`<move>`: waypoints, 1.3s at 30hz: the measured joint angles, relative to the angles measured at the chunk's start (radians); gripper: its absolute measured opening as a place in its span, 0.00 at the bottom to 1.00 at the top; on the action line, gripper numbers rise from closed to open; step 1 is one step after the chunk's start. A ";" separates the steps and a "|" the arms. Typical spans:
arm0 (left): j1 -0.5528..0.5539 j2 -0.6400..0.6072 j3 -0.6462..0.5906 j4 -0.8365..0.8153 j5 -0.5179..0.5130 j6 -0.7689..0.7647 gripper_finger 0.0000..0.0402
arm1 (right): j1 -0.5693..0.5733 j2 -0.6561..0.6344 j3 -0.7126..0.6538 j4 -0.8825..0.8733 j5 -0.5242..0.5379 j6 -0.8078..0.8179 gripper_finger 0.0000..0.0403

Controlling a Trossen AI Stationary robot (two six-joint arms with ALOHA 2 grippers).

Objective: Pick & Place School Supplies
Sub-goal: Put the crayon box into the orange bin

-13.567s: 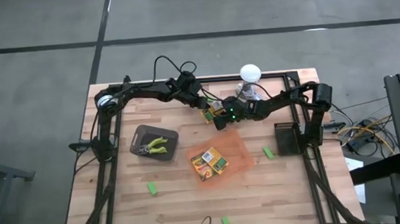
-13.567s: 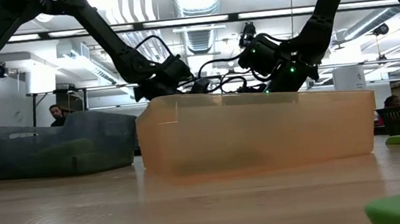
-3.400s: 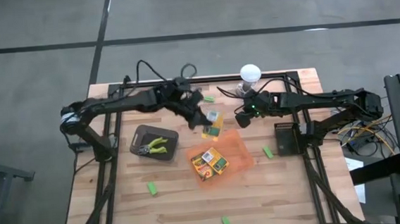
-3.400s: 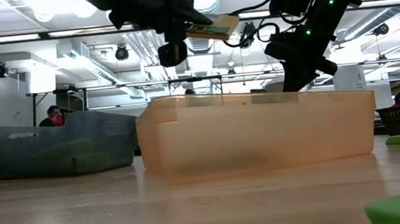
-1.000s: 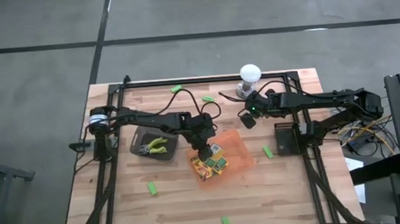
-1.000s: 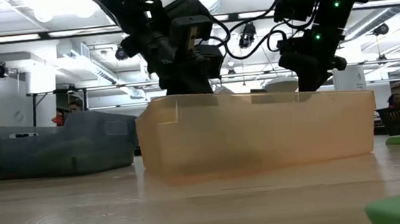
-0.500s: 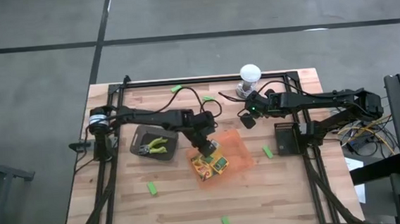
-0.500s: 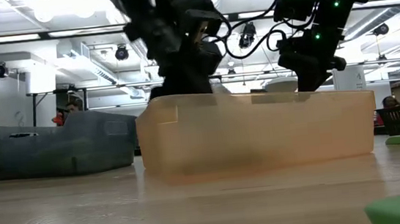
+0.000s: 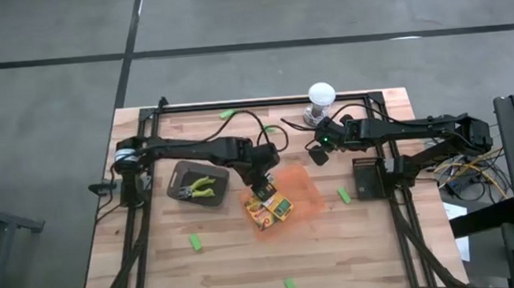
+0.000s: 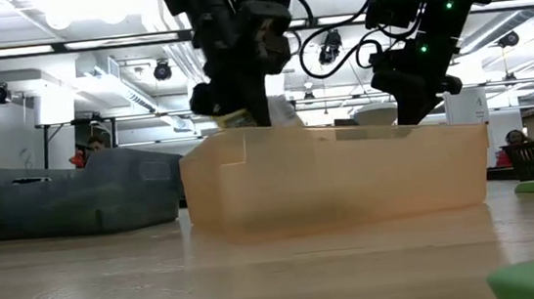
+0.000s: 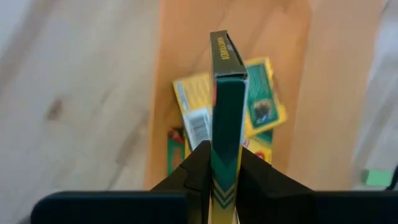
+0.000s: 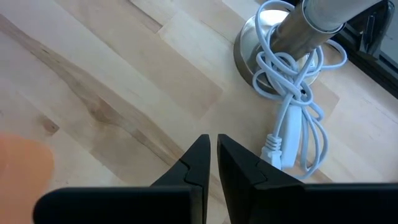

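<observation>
The left gripper (image 11: 225,163) pinched a crayon box (image 11: 227,106) edge-on, long axis pointing toward twelve o'clock, directly over the orange tray (image 9: 304,193) and its two crayon boxes (image 9: 270,210).

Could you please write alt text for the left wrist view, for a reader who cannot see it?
The left gripper pinches a green-and-yellow crayon box on edge between its two dark fingers, above the orange tray. More crayon boxes lie flat in the tray, on the wooden table.
</observation>
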State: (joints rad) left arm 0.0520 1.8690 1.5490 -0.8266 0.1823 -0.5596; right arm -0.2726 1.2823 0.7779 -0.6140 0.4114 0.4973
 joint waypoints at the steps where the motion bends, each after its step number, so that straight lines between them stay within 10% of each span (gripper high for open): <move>1: -0.005 0.001 -0.011 0.002 0.007 -0.001 0.12 | 0.000 0.000 0.000 0.000 0.000 0.000 0.07; 25: -0.013 0.081 -0.023 0.121 0.041 -0.026 0.14 | 0.000 0.000 0.000 0.003 0.000 0.000 0.07; 39: -0.008 0.078 -0.031 0.146 0.043 -0.081 0.33 | 0.000 0.000 0.000 0.006 0.000 0.000 0.07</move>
State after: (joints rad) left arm 0.0442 1.9469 1.5177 -0.6805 0.2256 -0.6411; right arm -0.2726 1.2823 0.7780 -0.6075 0.4114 0.4975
